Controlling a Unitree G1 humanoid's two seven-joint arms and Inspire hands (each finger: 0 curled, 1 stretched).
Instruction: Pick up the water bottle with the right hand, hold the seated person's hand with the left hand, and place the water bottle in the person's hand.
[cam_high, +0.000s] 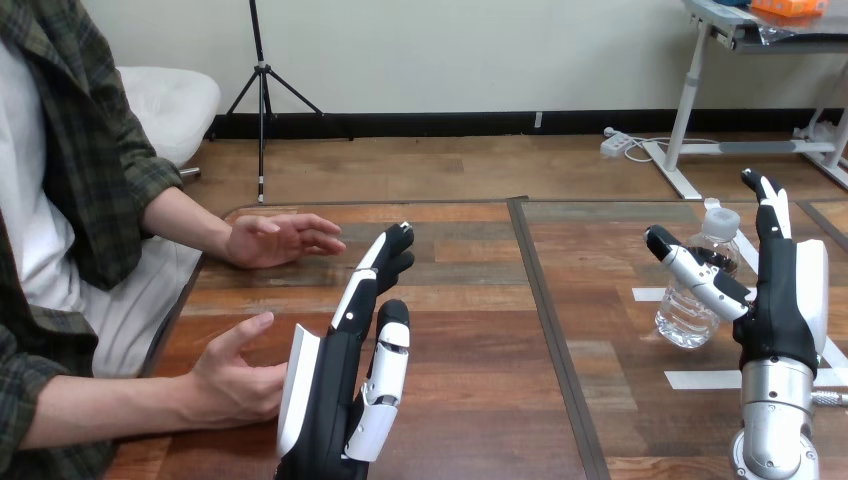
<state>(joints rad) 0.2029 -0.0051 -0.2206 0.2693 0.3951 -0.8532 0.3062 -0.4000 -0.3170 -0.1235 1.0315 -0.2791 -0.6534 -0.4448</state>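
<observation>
A clear water bottle (697, 285) with a white cap stands upright on the table's right part. My right hand (780, 300) is raised right beside it, fingers straight and thumb stretched across the front of the bottle, not closed on it. My left hand (350, 370) is open at the lower middle, fingers pointing up and away. The person's nearer hand (235, 375) rests on the table just left of my left hand, close to its back. The person's farther hand (280, 240) hovers open near the table's far left edge.
The wooden table (480, 330) has a dark seam running down its middle. White tape strips (700, 378) lie on the table around the bottle. The person sits along the left side.
</observation>
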